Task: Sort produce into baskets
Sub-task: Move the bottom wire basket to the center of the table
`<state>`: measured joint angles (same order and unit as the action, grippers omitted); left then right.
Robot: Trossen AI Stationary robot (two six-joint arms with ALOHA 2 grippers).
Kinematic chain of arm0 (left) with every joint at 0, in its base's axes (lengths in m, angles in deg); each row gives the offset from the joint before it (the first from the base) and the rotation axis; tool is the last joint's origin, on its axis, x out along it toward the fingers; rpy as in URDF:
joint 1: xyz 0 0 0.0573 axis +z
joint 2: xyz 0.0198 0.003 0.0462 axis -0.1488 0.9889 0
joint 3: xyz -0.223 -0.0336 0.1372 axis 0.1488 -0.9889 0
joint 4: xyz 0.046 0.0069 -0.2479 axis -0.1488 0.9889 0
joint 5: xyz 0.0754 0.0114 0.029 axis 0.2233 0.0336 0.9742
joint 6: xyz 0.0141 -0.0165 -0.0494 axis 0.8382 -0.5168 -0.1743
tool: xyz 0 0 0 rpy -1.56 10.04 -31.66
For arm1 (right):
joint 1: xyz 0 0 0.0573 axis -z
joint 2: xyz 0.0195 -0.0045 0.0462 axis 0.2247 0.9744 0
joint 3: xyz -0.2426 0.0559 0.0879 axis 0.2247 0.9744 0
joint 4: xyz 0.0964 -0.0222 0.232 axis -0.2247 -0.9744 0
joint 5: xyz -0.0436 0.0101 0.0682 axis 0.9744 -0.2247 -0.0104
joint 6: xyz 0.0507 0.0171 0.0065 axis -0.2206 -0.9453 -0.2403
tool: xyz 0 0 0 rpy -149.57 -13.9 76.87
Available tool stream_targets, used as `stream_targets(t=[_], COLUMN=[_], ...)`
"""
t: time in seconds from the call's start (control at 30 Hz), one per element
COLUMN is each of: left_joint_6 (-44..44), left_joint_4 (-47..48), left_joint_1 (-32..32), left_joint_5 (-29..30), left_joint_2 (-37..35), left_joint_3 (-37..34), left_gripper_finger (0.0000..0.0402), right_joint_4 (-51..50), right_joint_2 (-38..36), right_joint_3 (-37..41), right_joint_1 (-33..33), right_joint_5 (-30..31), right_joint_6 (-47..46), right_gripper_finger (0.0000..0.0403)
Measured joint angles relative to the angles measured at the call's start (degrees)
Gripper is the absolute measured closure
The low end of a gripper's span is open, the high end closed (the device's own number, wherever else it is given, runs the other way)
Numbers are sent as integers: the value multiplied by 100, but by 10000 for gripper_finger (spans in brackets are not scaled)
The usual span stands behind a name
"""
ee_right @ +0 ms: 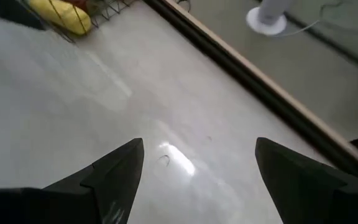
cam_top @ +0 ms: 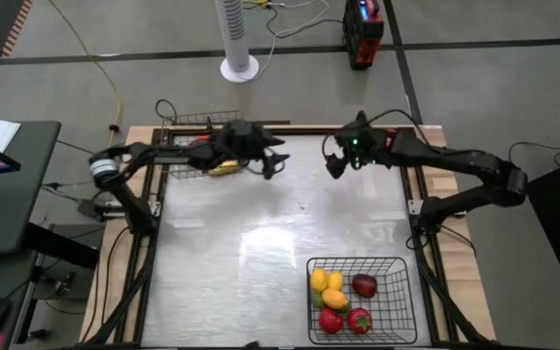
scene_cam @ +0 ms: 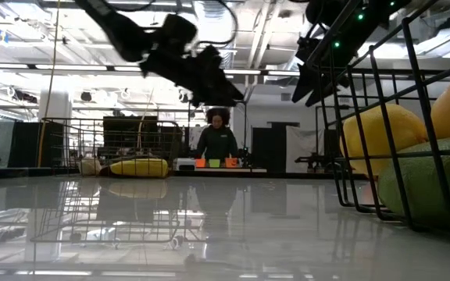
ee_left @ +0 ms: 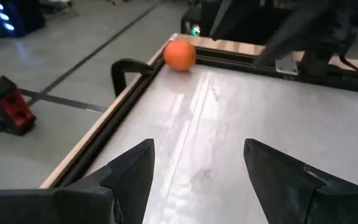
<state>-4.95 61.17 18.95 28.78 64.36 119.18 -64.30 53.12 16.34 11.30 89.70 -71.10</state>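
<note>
A round orange piece of produce point(ee_left: 179, 55) rests on the table beside the wooden far edge. My left gripper point(ee_left: 197, 146) hangs open above the far middle of the table point(cam_top: 275, 163), pointing toward that orange piece, with nothing between its fingers. My right gripper point(ee_right: 197, 144) also stands open and holds nothing, a little to the right of the left one point(cam_top: 335, 165). A wire basket point(cam_top: 200, 144) at the far left holds a long yellow piece point(cam_top: 224, 167). A black wire basket point(cam_top: 358, 299) at the near right holds several yellow, red, maroon and green pieces.
The shiny tabletop point(cam_top: 261, 243) has a raised wooden and black rim point(ee_left: 104, 130). Beyond the far edge a white fan base point(cam_top: 239, 68) and a red device point(cam_top: 363, 34) stand on the floor. A person point(scene_cam: 219, 140) stands far off behind the table.
</note>
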Motion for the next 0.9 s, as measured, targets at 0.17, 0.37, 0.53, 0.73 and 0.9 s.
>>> stream_targets(t=[0.17, 0.37, 0.53, 0.73, 0.9], left_joint_6=[130, 75, 369, 933, 1320], left_joint_4=[1014, 1336, 1140, 1091, 1070], left_joint_1=[156, 240, 272, 296, 317], left_joint_5=[-472, -473, -408, -445, -598], left_joint_2=[830, 1406, 1619, 1615, 1609], left_joint_3=[1348, 2027, 2229, 2425, 2596], left_gripper_finger=[166, 166, 166, 166, 166], right_joint_4=[-143, 226, 480, 1, -495], right_joint_2=[0, 0, 0, 2, 4], right_joint_3=[0, 0, 0, 0, 0], right_joint_1=[-246, -182, 41, 456, 669], right_joint_5=[725, 753, 752, 767, 941], right_joint_6=[172, 481, 650, 336, -134], right_gripper_finger=[65, 65, 65, 65, 65])
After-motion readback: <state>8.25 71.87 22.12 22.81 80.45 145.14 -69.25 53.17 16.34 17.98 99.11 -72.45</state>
